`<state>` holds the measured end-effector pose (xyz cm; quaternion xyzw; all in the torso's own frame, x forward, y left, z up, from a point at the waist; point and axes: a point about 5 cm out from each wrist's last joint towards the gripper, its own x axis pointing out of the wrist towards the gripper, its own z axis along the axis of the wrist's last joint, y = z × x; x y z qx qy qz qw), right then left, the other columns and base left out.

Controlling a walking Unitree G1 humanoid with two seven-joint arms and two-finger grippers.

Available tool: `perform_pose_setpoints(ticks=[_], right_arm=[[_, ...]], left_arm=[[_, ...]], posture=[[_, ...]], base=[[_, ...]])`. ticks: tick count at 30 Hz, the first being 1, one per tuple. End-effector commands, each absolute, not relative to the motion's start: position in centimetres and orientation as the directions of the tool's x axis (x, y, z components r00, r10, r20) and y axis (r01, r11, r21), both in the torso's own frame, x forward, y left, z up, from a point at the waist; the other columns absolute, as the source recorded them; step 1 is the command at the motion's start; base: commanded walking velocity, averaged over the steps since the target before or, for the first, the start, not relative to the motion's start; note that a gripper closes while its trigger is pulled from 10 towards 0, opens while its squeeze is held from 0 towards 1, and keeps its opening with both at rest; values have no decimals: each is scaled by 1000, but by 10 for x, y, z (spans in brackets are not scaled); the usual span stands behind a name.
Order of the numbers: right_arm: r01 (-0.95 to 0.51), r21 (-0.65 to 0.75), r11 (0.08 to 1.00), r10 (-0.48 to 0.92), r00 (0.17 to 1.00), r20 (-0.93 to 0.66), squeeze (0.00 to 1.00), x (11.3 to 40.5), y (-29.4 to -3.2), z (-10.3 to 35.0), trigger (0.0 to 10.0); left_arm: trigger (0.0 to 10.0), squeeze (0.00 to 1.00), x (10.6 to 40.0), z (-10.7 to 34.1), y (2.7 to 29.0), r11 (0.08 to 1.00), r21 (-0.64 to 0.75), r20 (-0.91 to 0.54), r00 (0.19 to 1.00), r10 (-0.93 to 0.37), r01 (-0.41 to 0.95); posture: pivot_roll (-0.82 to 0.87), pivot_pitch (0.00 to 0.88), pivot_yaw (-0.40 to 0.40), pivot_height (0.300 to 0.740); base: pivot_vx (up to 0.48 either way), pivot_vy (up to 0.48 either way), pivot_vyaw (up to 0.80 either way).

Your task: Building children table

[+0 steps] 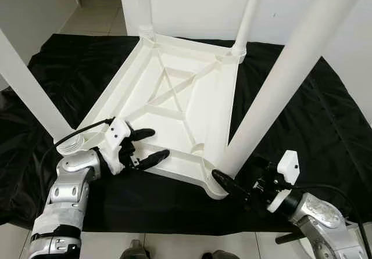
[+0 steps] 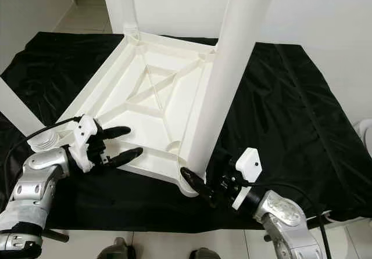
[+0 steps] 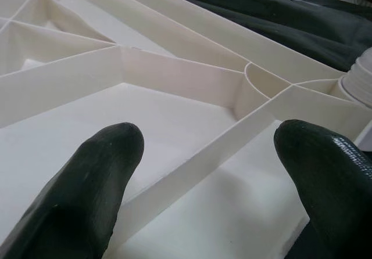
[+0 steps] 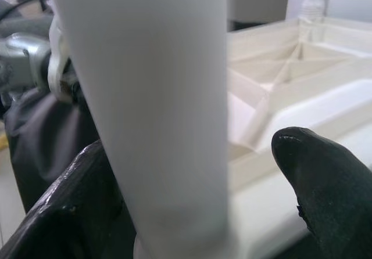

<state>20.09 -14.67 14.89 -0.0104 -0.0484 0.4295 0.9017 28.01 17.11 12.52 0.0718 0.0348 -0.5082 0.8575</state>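
Right tool (image 1: pixel 224 182) around upturned table's (image 1: pixel 174 96) near leg (image 1: pixel 273 90).

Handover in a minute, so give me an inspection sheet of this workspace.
Surface: black cloth spread over a table.
Job's things: white tabletop lying upside down; legs stand in all four corners, including the near-right leg. The near-left socket has a leg in it.
Clutter: nothing seen.
Grippers: left gripper open over the tabletop's near edge; right gripper open, its fingers on either side of the near-right leg's base.
Cables: black cable loops over the left wrist; another over the right.
Surroundings: white walls behind.
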Motion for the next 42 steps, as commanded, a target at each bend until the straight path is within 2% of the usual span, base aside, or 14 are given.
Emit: perform_pose_setpoints(ticks=[1,10,14,15,18,20,22,30,32,42], right_arm=[[-773,-67,631,775,626,81,0,204,-141,146,10000],[-752,-60,657,754,652,85,0,217,-142,142,10000],[-711,-67,700,714,698,59,0,216,-161,139,10000],[-672,-71,737,676,735,53,0,215,-175,140,10000],[-672,-71,737,676,735,53,0,215,-175,140,10000],[-606,-84,791,611,790,51,0,213,-193,143,10000],[-581,-94,809,587,808,54,0,213,-199,144,10000],[-527,-108,843,534,843,56,0,212,-210,144,10000],[-455,-101,885,462,884,64,0,214,-222,142,10000],[-343,-82,936,350,930,113,0,226,-238,144,10000]], left_arm=[[10000,0,269,122,163,359,43,-151,361,-920,932],[10000,0,254,126,146,341,51,-124,345,-930,939],[10000,0,252,131,134,363,38,-91,365,-927,931],[10000,0,251,132,121,361,19,-73,362,-929,932],[10000,0,251,132,121,361,19,-73,362,-929,932],[10000,0,249,136,96,334,25,-65,335,-940,942],[10000,0,249,137,87,317,12,-70,317,-946,948],[10000,0,251,143,73,306,22,-62,307,-950,952],[10000,0,252,148,62,297,6,-40,297,-954,955],[10000,0,252,155,52,276,1,-14,276,-961,961]], posture=[[53,36,-28,740],[61,34,-40,740],[48,35,-43,740],[34,32,-47,740],[34,32,-47,740],[11,26,-36,740],[6,24,-32,740],[-13,12,-18,740],[-27,1,-11,740],[-32,0,-11,740]], base=[[0,0,0],[0,0,0],[0,0,0],[0,0,0],[0,0,0],[0,0,0],[0,0,0],[0,0,0],[0,0,0],[0,0,0]])
